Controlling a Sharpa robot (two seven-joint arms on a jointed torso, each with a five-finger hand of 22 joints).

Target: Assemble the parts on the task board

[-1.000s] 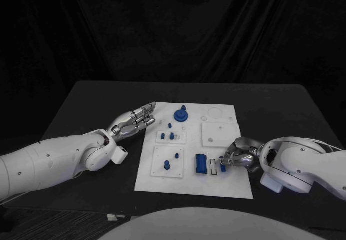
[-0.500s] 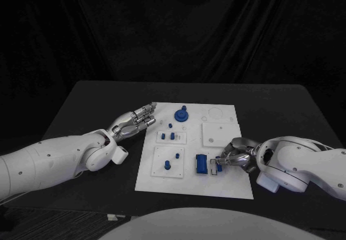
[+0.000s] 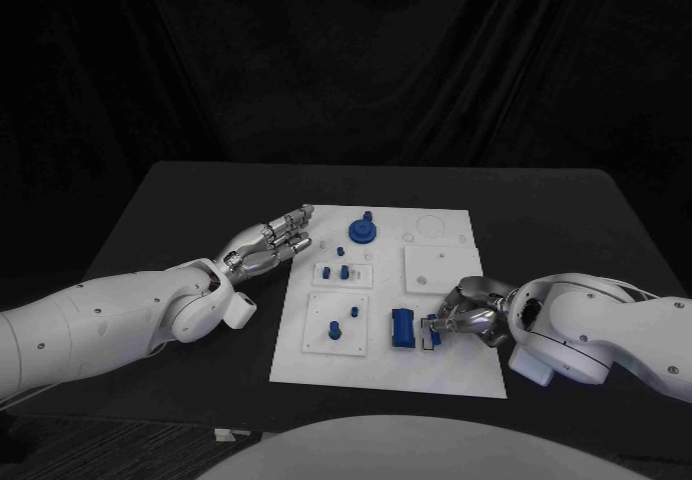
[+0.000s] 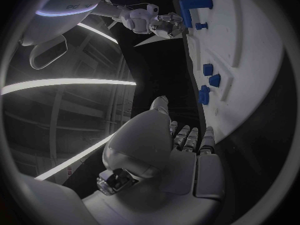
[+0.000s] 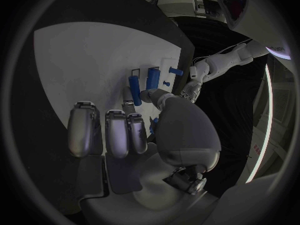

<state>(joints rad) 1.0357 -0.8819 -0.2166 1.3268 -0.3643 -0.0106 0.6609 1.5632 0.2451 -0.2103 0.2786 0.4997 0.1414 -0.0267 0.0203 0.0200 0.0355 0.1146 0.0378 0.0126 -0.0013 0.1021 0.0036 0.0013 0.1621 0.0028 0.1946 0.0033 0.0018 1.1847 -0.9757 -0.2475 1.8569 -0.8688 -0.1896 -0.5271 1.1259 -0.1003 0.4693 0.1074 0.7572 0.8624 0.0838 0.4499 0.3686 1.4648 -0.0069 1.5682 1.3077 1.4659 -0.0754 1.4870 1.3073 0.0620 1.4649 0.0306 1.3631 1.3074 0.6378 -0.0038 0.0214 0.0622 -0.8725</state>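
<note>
The white task board [image 3: 440, 375] lies mid-table. My right hand [image 3: 470, 318] rests over its near right part and pinches a small blue part [image 3: 430, 331] beside an upright blue block [image 3: 402, 328]. The right wrist view shows that hand [image 5: 156, 135] over the board [image 5: 87, 60], with a sliver of the blue part [image 5: 152, 126] between thumb and fingers. My left hand [image 3: 271, 242] hovers at the board's left edge, fingers spread and holding nothing. A blue round knob [image 3: 361, 232] and small blue pegs [image 3: 336, 271] stand further back.
Another blue peg [image 3: 335, 327] stands in the near left square plate. A plain white square plate [image 3: 436, 268] sits at the board's right. Bare black table [image 3: 173, 210] surrounds the board. The left wrist view shows the board's edge [image 4: 262, 60] and my right hand [image 4: 165, 25].
My right hand has shifted slightly left across the board, carrying the small blue part closer to the blue block. The left hand has stayed still.
</note>
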